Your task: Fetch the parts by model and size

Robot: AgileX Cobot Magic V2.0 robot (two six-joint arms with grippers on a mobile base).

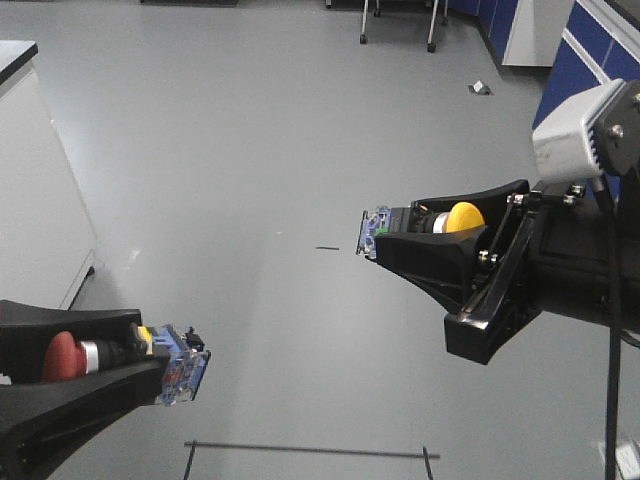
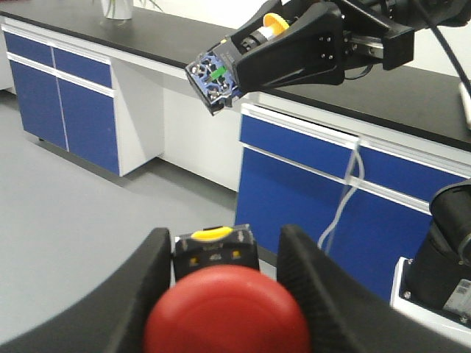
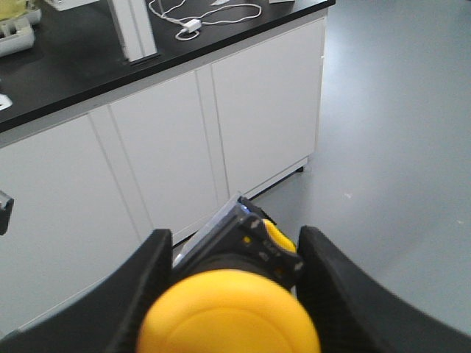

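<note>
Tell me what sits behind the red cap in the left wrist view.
Behind the red cap a black collar with a yellow tab shows, clamped in the left gripper. Its contact block is covered in this view.

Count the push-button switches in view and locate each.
2. The red-capped switch sits in the left gripper, lower left; the yellow-capped switch in the right gripper, middle right. No others show.

Yellow-capped switch (image 3: 228, 312) in end effector (image 3: 234, 246)

Red cap (image 2: 224, 312), yellow cap (image 3: 228, 312): smooth plastic (jaws matt).
</note>
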